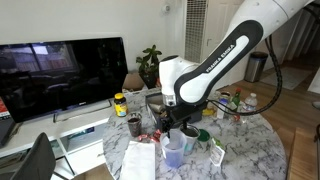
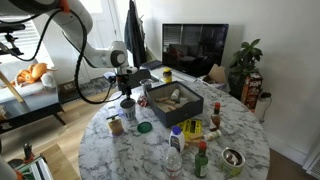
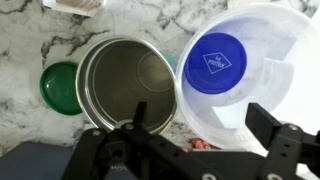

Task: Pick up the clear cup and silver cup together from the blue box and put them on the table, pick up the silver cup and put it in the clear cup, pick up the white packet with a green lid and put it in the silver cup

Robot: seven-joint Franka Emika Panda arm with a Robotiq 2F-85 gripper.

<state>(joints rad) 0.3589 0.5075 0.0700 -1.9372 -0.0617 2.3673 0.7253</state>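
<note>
Since both cups stand on marble and not in the bin, this entry is filed under step two: silver cup into clear cup.

- **Silver cup** (image 3: 128,80): upright and empty on the table (image 3: 30,40). Its rim is touching the clear cup's or just short of it (the wrist view does not settle which). A flat green disc (image 3: 58,88) lies just beside it, on the side away from the clear cup.
- **Clear cup** (image 3: 250,70): upright, right beside the silver cup. A blue round mark (image 3: 214,60) shows through its base.
- **Blue box** (image 2: 185,110): near the arm in an exterior view, with neither cup in it.
- **Gripper** (image 3: 200,128): directly above the pair with the fingers spread wide. One finger appears to sit over the near rim of each cup, and nothing is held as far as can be seen.
- **White packet with a green lid**: cannot be identified with confidence at this size.

Next move, as judged:
- Shift sideways until only the silver cup's wall lies between the fingers, then close.
- Lift above the taller clear rim, centre over the clear cup and lower.

The fit looks close, so an off-centre descent could tip the light clear cup.
</note>
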